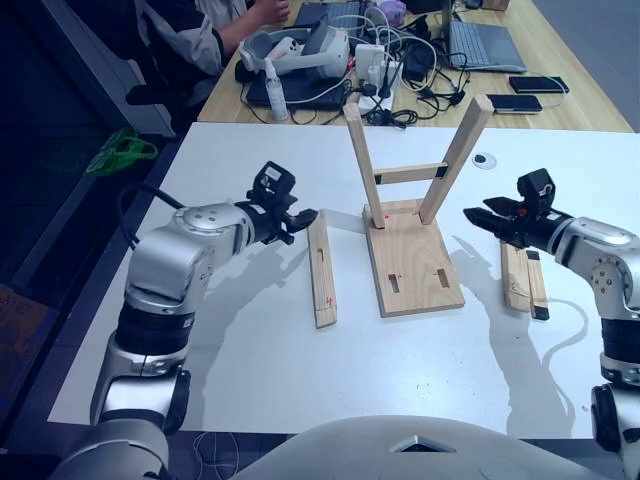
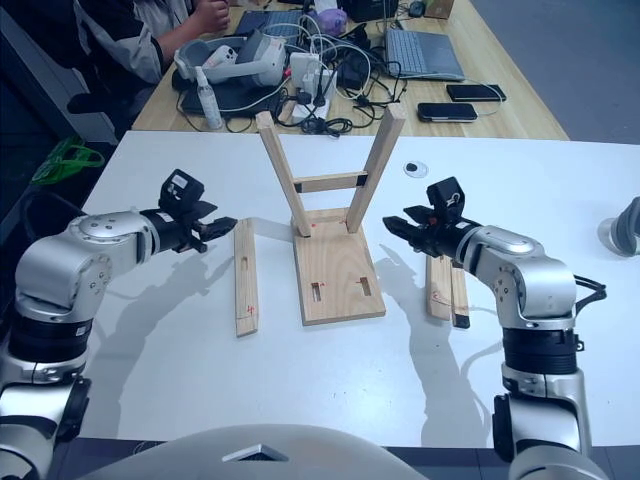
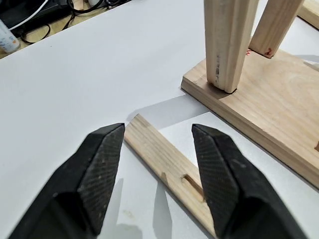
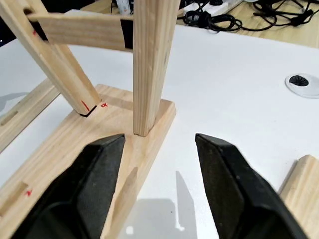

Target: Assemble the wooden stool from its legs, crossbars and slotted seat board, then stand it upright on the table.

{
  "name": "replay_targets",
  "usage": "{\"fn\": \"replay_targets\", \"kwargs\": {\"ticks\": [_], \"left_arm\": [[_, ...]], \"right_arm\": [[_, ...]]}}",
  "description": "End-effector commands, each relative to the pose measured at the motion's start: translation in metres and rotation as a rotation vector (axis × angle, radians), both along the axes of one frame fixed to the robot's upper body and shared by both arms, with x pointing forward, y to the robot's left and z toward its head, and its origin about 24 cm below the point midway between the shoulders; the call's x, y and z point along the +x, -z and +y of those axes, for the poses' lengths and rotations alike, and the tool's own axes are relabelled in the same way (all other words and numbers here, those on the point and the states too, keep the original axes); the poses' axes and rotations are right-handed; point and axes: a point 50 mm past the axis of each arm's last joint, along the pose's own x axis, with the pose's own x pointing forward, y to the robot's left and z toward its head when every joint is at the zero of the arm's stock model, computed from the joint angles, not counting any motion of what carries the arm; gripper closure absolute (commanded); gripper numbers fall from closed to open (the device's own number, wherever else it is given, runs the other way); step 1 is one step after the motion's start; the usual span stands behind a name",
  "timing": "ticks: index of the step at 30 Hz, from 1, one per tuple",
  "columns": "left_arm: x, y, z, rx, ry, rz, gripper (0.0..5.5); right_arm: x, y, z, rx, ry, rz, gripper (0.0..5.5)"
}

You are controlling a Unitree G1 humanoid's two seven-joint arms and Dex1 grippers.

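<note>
Meanwhile, pale seat board (image 1: 412,262) with 2 legs (image 1: 363,158)

One seat board (image 1: 420,265). Four legs: two standing in it, at (image 1: 362,160) and (image 1: 458,155), and two loose, at (image 1: 321,272) and (image 1: 514,280). Two crossbars: one fitted (image 1: 410,173), one loose (image 1: 537,285). Two slots, (image 1: 394,282) and (image 1: 443,275), unfilled. Two grippers, left (image 1: 300,220) and right (image 1: 475,215), both part open. On the desk (image 1: 590,100) behind: two phones, (image 1: 540,84) and (image 1: 514,102), one headset (image 1: 300,50), one spray bottle (image 1: 277,95).
</note>
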Motion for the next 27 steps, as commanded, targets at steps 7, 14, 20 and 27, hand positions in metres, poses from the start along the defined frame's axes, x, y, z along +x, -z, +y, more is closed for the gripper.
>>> {"fn": "replay_targets", "kwargs": {"ticks": [7, 14, 20, 27], "left_arm": [[0.037, 0.012, -0.011, 0.187, 0.401, 0.080, 2.98], [0.046, 0.017, -0.025, 0.165, 0.599, 0.137, 2.98], [0.051, 0.015, -0.032, 0.150, 0.641, 0.121, 2.98], [0.040, 0.018, -0.014, 0.133, 0.584, 0.120, 2.98]], "right_arm": [[0.019, 0.045, -0.008, -0.376, -0.332, 0.061, 2.84], [0.021, 0.042, -0.004, -0.258, -0.512, 0.112, 2.84], [0.029, 0.049, 0.027, -0.157, -0.560, 0.129, 2.84], [0.045, 0.051, 0.052, -0.139, -0.507, 0.061, 2.84]]}}
